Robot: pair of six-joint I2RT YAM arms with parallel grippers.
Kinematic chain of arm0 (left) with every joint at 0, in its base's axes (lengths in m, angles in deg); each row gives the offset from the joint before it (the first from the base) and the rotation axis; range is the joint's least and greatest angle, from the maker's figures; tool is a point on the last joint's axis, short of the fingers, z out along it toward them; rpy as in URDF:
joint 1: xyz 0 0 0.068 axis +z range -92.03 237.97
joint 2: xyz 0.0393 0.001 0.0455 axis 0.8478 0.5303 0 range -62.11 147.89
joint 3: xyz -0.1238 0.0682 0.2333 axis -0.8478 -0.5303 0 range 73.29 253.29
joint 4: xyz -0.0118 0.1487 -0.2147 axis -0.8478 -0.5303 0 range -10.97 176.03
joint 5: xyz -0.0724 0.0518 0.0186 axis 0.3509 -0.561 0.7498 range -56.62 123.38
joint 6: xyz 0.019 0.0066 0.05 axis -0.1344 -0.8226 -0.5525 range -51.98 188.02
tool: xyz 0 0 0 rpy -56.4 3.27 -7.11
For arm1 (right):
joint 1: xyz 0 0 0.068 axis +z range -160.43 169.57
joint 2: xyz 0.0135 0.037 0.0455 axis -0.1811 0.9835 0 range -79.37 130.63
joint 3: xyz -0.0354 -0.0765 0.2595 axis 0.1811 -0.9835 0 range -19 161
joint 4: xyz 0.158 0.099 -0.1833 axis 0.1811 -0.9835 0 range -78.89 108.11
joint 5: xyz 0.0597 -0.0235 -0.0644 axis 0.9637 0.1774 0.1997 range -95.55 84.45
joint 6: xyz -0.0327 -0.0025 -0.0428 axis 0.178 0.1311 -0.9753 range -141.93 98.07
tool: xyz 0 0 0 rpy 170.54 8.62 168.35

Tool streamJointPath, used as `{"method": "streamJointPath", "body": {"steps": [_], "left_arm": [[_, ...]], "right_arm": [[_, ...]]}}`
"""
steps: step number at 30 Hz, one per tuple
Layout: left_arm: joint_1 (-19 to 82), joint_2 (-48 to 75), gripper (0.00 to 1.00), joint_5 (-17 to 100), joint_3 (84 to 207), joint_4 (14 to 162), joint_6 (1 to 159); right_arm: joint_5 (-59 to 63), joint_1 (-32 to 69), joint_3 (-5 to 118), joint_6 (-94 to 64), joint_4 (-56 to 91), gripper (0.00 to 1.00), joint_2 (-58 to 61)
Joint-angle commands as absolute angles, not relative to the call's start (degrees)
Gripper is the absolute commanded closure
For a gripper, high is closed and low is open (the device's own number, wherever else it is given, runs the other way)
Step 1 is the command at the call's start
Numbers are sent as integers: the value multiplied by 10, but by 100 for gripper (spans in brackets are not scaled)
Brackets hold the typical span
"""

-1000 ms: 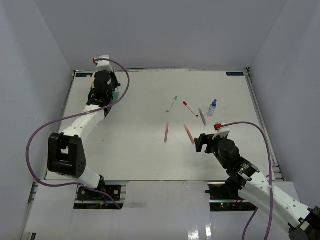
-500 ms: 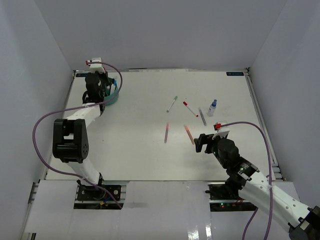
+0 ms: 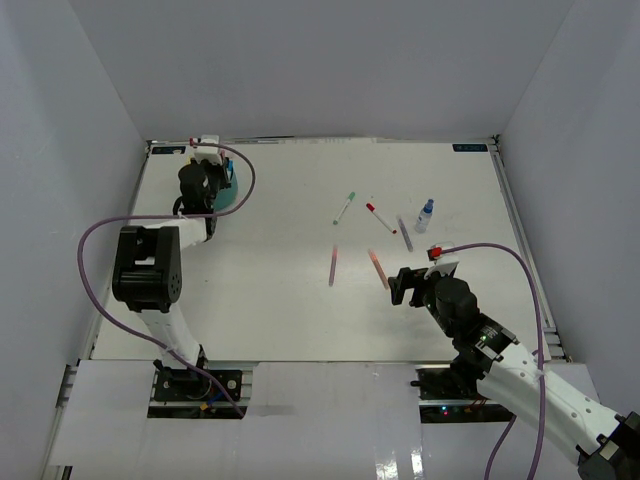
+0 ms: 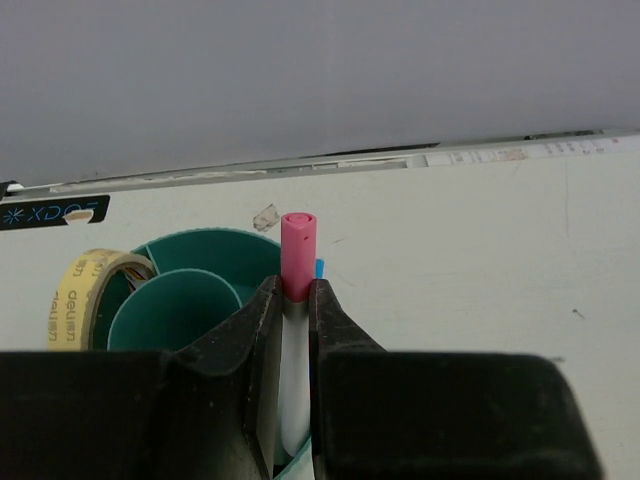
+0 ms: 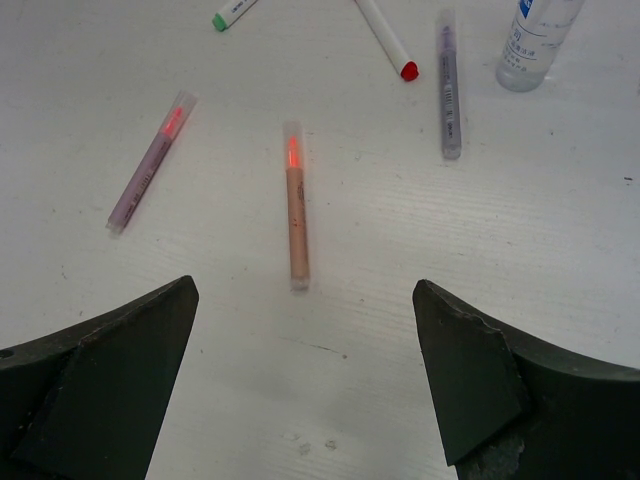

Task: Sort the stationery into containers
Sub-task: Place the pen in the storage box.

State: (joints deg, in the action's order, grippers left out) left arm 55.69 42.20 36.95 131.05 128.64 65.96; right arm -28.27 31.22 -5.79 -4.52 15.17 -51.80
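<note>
Left end effector (image 4: 295,300): is clamping shut on the pink-capped marker (image 4: 298,255), with both jaws pressing the white barrel just under the cap
Held marker position: is standing upright between the jaws, inside the teal organizer (image 4: 215,250), to the right of the central tube; whether its lower end is touching the organizer floor cannot be told
Marker handling: is judged light, stiff and smooth-walled, so it is likely to slide in a loose pinch; gripping on the barrel rather than the cap is giving the firmer hold
Organizer contents: a cream tape roll (image 4: 85,290) is leaning in the compartment to the left of the end effector, the central tube (image 4: 170,310) is sitting just left of the jaws, and a small blue piece (image 4: 319,268) is showing just behind the marker
Release clearance: the tube wall is judged the nearest thing the barrel could be catching on
Right end effector (image 5: 303,320): is hovering over the tabletop (image 5: 400,230) with jaws standing wide apart, carrying nothing
Nearest loose item: an orange marker (image 5: 295,205) is lying flat straight ahead, lengthwise to the approach; taking it mid-barrel is advised
Neighbours: a purple marker (image 5: 150,165) is lying ahead-left, well apart; a green-capped marker (image 5: 232,13), a red-capped marker (image 5: 385,40) and a grey marker (image 5: 448,85) are lying farther ahead
Bottle: the blue-capped bottle (image 5: 535,40) is standing far ahead-right, judged easy to tip
</note>
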Motion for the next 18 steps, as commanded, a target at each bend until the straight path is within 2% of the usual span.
{"method": "streamJointPath", "body": {"steps": [1,7,9,11,14,15,17,18], "left_arm": [[560,425,95,380,1293,1343,638],[563,435,95,385,1282,1360,625],[562,434,91,388,1273,1369,622],[562,434,78,377,1265,1374,619],[564,435,68,371,1259,1376,614],[564,434,59,369,1255,1378,614],[565,427,52,372,1251,1377,614],[564,425,45,376,1250,1378,614]], "right_arm": [[-285,311,-60,-53,174,5,-521],[-282,311,-61,-52,174,5,-522],[-282,311,-61,-52,174,5,-524],[-282,311,-61,-52,174,5,-524],[-280,311,-61,-52,174,5,-522],[-278,311,-61,-53,174,5,-522],[-272,311,-60,-54,174,5,-520],[-270,311,-60,-54,174,5,-520]]}}
